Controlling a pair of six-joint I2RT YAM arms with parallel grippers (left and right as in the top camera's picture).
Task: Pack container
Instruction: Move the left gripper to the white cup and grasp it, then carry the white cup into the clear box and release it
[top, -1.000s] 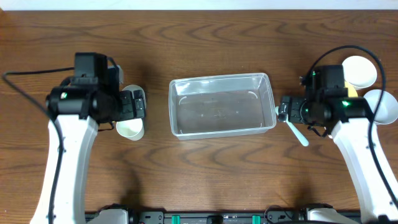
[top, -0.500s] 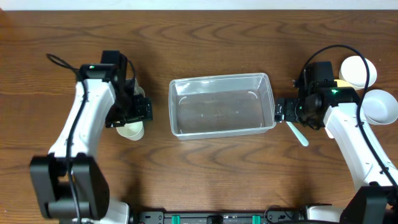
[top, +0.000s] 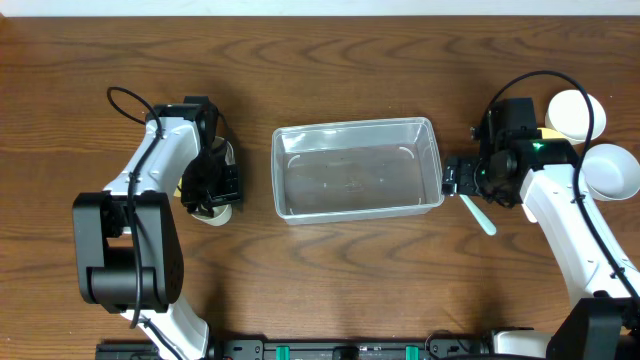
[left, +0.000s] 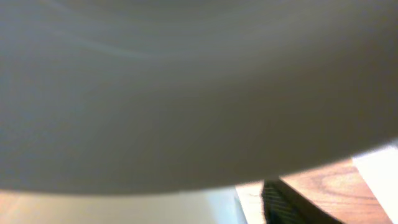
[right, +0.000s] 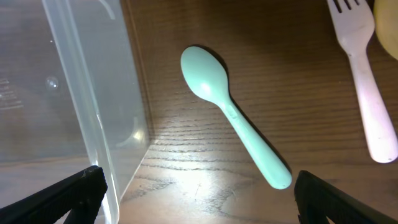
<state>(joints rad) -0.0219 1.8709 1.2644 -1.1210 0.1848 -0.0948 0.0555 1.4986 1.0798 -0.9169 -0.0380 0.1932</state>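
The clear container (top: 355, 170) stands empty in the middle of the table. Its right wall also shows in the right wrist view (right: 62, 93). My right gripper (top: 455, 181) hangs open and empty just off that right end. A mint green spoon (right: 230, 112) lies on the wood between and ahead of its fingers (right: 199, 193). My left gripper (top: 213, 186) is low over a white cup (top: 214, 212) left of the container. The cup's white surface (left: 186, 87) fills the left wrist view, very close and blurred. One dark finger (left: 292, 202) shows wide to the right.
Two white bowls (top: 578, 112) (top: 612, 170) sit at the far right, with a yellow item (top: 549, 134) beside them. A white fork (right: 367, 81) lies right of the spoon. The spoon also shows in the overhead view (top: 478, 214).
My left arm has swung round and brought its gripper down close onto the white cup. My right arm shifted slightly a second ago and has since held still.
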